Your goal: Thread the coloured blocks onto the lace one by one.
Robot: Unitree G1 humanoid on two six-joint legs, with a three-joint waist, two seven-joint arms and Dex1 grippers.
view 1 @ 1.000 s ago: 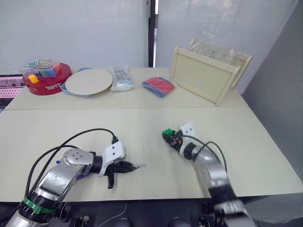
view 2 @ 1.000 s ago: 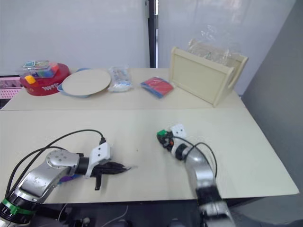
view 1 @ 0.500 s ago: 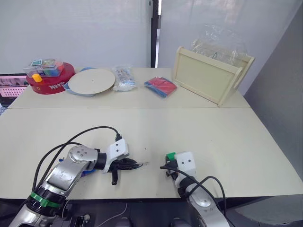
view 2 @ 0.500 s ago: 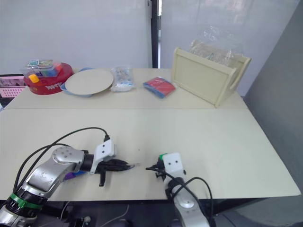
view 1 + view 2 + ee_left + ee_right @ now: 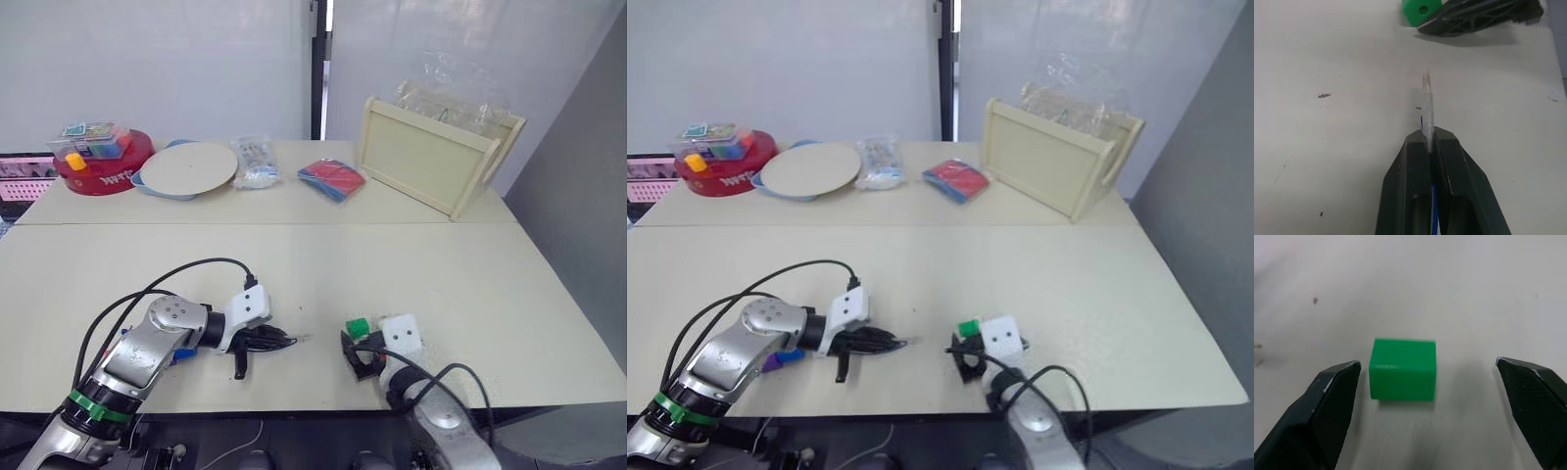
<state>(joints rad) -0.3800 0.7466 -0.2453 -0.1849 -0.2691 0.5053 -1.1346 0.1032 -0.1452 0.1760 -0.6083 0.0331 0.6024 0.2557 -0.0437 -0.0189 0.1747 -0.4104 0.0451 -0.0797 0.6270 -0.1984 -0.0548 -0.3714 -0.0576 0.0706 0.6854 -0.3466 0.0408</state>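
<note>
We've got the green block (image 5: 1403, 368) sitting flat on the table (image 5: 411, 264), lower middle of the head-camera frame, a bit right of centre. In the right wrist view it lies between the two fingers of the right gripper (image 5: 1430, 396), closer to one finger than the other. That claw is spread wide and touches nothing, so the block is loose on the tabletop.

Over in the lower left of the frame, our left gripper (image 5: 1428, 139) is clamped tight on the lace (image 5: 1426, 105). The stiff pale tip sticks straight out past the fingertips, and a bit of dark-blue cord shows between the fingers lower down. In the left wrist view the tip points towards the green block, whose hole faces us, but they are well apart.

A purple block (image 5: 771, 362) and a bit of blue peek out beside the left forearm near the front edge of the table.

Along the back of the table, in the upper part of the frame: a red round tub (image 5: 100, 172) at upper left, a plate (image 5: 188, 167) next to it, and a wooden tray (image 5: 431, 157) standing on its side at upper right.
</note>
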